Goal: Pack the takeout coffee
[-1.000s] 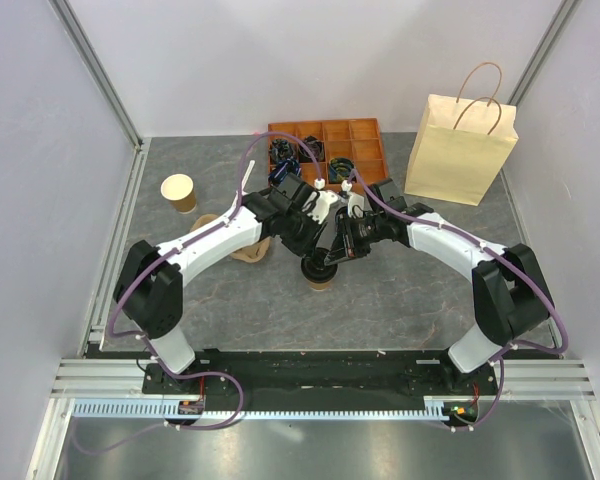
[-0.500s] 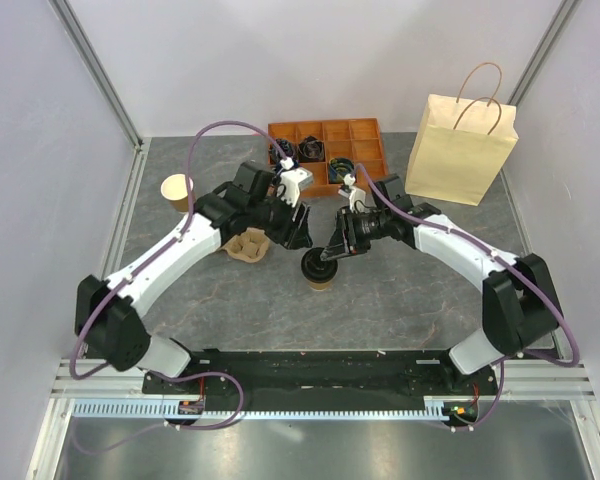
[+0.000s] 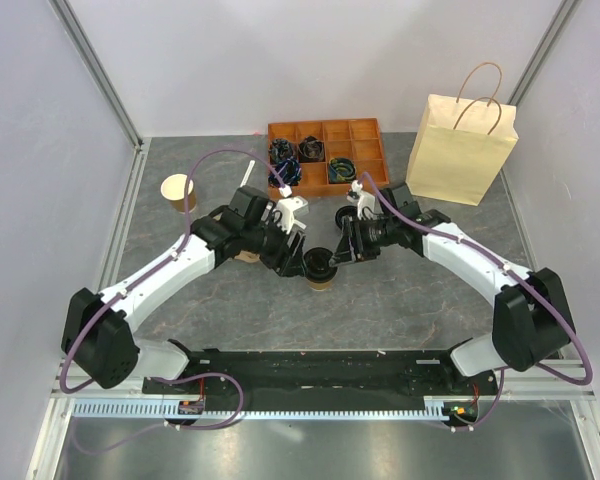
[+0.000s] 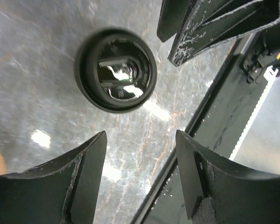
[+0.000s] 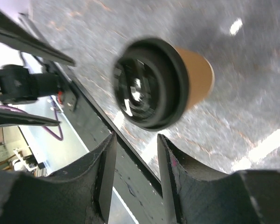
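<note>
Takeout coffee [image 3: 320, 272] stood upright at desk [image 3: 390, 300] centre, flanked by left fingers [image 3: 288, 258] and right fingers [image 3: 340, 249], both spread, holding nothing. Risks were nudge tipping it, squeeze popping lid [image 3: 320, 264]; paper bag [image 3: 460, 150] far right.

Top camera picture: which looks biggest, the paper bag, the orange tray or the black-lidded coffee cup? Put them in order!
1. paper bag: largest, though only a little bigger than the tray
2. orange tray: second
3. coffee cup: smallest by far
</note>
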`<state>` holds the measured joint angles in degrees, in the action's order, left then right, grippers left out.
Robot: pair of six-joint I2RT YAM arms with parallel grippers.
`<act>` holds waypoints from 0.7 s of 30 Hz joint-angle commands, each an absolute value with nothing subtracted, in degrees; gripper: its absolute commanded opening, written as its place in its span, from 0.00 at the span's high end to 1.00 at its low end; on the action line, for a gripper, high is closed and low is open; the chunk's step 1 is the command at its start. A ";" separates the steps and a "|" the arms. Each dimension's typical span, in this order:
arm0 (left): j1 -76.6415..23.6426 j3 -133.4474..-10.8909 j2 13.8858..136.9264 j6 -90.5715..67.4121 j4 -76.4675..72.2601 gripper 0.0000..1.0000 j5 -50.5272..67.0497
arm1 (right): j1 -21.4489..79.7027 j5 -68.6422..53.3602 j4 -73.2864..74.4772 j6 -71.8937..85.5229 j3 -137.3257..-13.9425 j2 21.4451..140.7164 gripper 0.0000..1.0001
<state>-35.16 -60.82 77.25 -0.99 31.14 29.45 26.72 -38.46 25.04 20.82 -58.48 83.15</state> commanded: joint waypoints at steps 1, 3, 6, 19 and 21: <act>-35.24 -57.49 77.60 -5.52 26.90 0.33 32.69 | 26.63 -37.09 25.40 20.48 -56.60 84.46 0.52; -35.24 -56.34 78.48 -6.85 24.79 0.34 33.66 | 26.63 -37.44 25.05 21.00 -56.69 85.25 0.52; -35.24 -56.16 80.94 -8.61 22.15 0.35 34.01 | 26.63 -38.06 23.65 22.23 -56.69 86.48 0.52; -34.80 -64.07 92.37 -7.56 19.25 0.44 26.99 | 24.70 -36.65 20.22 23.99 -60.02 92.63 0.55; -34.63 -65.30 93.86 -7.21 18.90 0.45 26.63 | 24.09 -36.12 19.08 24.08 -60.82 93.25 0.55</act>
